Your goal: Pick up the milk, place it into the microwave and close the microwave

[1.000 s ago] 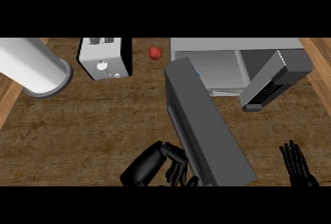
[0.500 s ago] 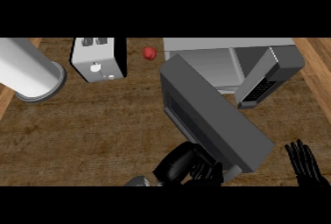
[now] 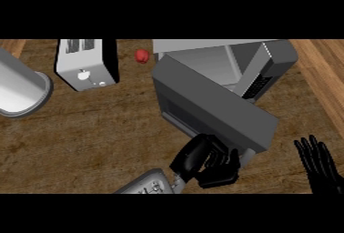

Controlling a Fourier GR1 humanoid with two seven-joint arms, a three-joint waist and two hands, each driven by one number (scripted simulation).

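Wood-grain bench [image 3: 87,136], seen steeply from above. Left hand [image 3: 205,161] set against the outer face of the microwave door [image 3: 215,113], fingers bent and curled at its lower edge, gripping nothing. Right hand [image 3: 321,166] parked at the lower right edge, fingers spread and upright, open, at rest. Door partway swung, its free edge tilted out from the microwave [image 3: 228,63] body, a wedge of pale cavity showing behind it.

Milk nowhere visible on the bench; judged to be inside the cavity already, though the door hides most of the interior and none of the carton shows. Step in hand, by that reading: closing the door. Best done with the palm kept flat near the free edge, far from the hinge, push carried along the door's arc until flush with the control panel side, no hooking of fingers round the rim.

Elsewhere: white toaster [image 3: 86,63] at upper left, slots apparently empty; pale cylindrical container [image 3: 20,91] at the left edge, contents impossible to make out; small red object [image 3: 142,55] beside the microwave.
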